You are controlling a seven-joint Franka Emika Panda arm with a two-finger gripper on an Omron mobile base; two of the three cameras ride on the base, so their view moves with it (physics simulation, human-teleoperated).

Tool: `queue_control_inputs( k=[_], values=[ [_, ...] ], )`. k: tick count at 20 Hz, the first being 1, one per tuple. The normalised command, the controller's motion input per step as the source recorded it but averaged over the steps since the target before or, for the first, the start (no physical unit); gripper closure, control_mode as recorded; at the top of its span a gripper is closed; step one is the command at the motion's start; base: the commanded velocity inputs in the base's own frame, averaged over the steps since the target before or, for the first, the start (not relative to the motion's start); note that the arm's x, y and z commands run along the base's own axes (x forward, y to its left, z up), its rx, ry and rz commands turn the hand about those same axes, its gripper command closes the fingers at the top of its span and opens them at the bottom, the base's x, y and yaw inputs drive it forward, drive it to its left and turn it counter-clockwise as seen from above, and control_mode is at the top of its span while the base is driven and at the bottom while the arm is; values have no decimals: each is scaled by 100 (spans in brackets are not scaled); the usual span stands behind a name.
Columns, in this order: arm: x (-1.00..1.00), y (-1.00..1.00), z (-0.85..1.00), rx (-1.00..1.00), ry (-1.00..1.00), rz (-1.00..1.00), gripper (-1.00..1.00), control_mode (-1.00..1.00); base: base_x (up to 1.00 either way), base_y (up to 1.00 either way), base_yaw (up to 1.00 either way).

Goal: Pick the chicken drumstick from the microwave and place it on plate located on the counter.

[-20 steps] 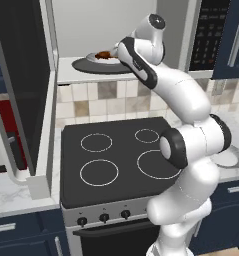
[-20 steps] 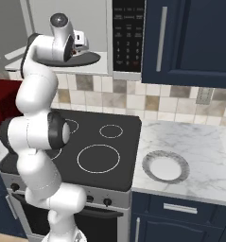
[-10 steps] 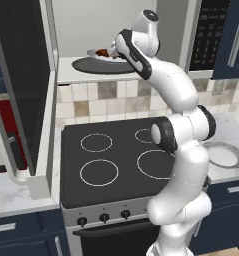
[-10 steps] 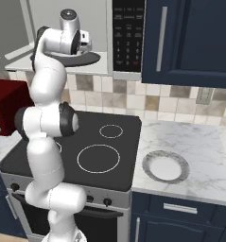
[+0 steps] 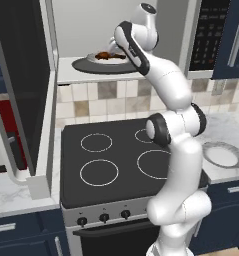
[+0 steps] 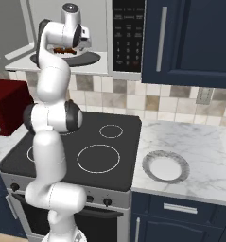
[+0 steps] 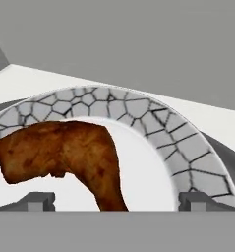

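The chicken drumstick lies on a small white plate with a grey mosaic rim, which rests on the dark turntable inside the open microwave. In the left base view the drumstick sits just left of my hand. My gripper is open and low over that inner plate, its fingertips spread wide. The drumstick's tapered end runs down between them without touching either. The empty plate rests on the white marble counter right of the stove.
The microwave door stands swung open at the left. The black stovetop lies below the arm. A red appliance stands on the left counter. Navy cabinets hang right of the microwave's button panel.
The arm has stretched further up and into the microwave cavity, lifting the open hand up off the drumstick. The counter plate has not moved.
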Motion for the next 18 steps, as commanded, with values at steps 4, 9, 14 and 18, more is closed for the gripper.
queue_control_inputs(
  k=[4, 9, 14, 18],
  values=[
    [0, 8, -31, -2, -2, 8, -100, -100, 0, 0, 0],
    [0, 0, -39, 0, -14, 8, -100, -100, 0, 0, 0],
    [0, 0, -34, 0, -22, 6, -100, -100, 0, 0, 0],
    [0, 3, -52, 0, -25, 4, -100, -100, 0, 0, 0]
  ],
)
